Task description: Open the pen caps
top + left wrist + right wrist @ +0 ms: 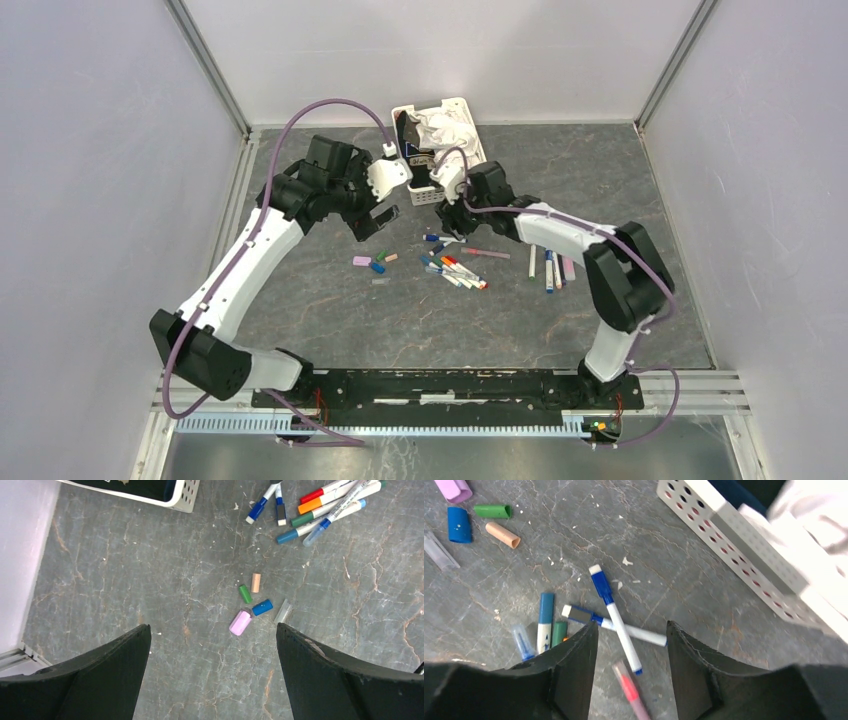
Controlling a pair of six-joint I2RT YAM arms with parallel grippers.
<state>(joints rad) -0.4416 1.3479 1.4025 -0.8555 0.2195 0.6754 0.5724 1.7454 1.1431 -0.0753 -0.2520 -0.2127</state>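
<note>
Lying between open right fingers (574, 670): crossed pens (616, 615); pen caps (262, 607) ahead of open left fingers (110, 675).

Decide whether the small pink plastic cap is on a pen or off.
Off. The small pink plastic cap lies loose on the grey table beside a short blue cap, apart from the white-barrelled pens.

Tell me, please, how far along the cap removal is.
Done: five loose caps lie together, off their pens. In hand: nothing; both jaws are open and empty, the right above two crossed blue pens. Left: those and the piled pens look still capped.
</note>
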